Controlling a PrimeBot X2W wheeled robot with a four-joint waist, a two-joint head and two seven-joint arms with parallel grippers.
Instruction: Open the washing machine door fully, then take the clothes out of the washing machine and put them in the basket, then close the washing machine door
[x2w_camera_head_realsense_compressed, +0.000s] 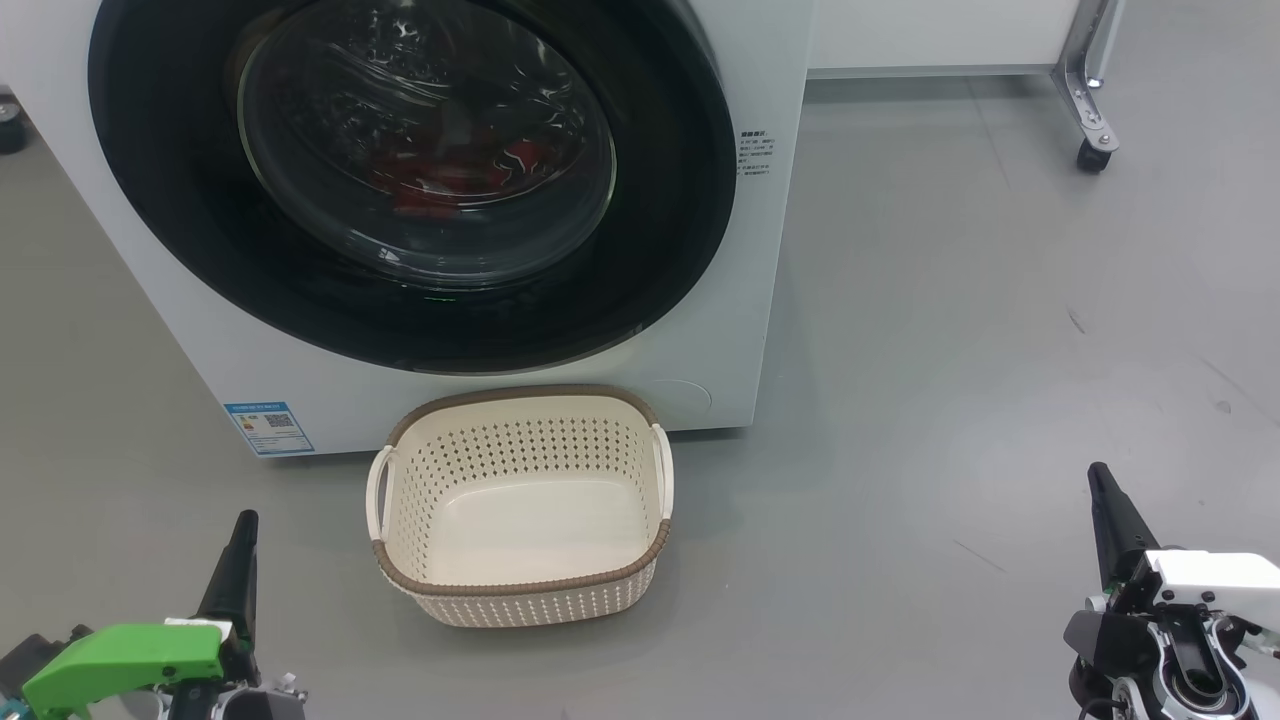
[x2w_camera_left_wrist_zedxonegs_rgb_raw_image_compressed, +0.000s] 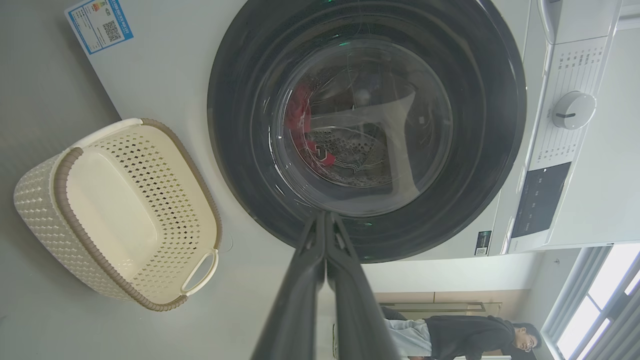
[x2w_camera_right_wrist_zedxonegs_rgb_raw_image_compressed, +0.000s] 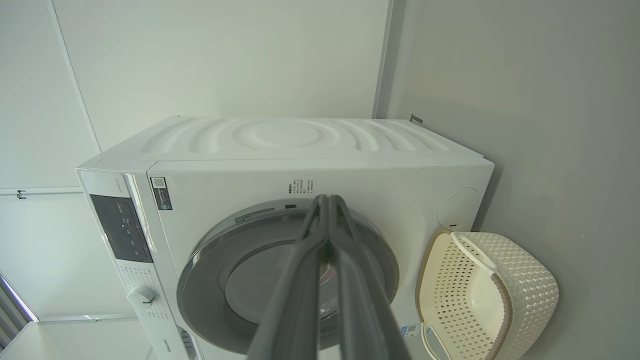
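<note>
The washing machine (x2w_camera_head_realsense_compressed: 180, 330) stands on the grey floor (x2w_camera_head_realsense_compressed: 950, 350) with the washing machine door (x2w_camera_head_realsense_compressed: 660, 200) shut flat against its white front, the glossy black ring whole around the bulging glass. Through that glass the clothes (x2w_camera_head_realsense_compressed: 450, 185) lie inside the drum, a red heap with a little white in it, near the middle of the bowl. The basket (x2w_camera_head_realsense_compressed: 520, 392) sits upright on the floor at 6 o'clock from the door, its far rim just beside the machine's lower edge; whether they touch I cannot tell. Its cream perforated walls and smooth bottom are in plain view, with a white handle at 9 o'clock and another at 3 o'clock. A blue label (x2w_camera_head_realsense_compressed: 268, 428) is stuck on the machine's front at 7 o'clock from the door. In the head view the left pincer (x2w_camera_head_realsense_compressed: 244, 522) is at 9 o'clock from the basket, near it but apart, its two dark fingers pressed together into one point aimed toward 12 o'clock and pinching nothing. The right pincer (x2w_camera_head_realsense_compressed: 1098, 475) is at 3 o'clock from the basket and well apart from it — likewise pressed together, with nothing between the fingers. Both wrist views show the fingers lying tight side by side, aimed at the door. A metal leg on a caster (x2w_camera_head_realsense_compressed: 1090, 110) stands at 3 o'clock from the door. In the left wrist view a person (x2w_camera_left_wrist_zedxonegs_rgb_raw_image_compressed: 465, 337) shows beyond the machine, and a round dial (x2w_camera_left_wrist_zedxonegs_rgb_raw_image_compressed: 573, 110) sits on its control panel.
</note>
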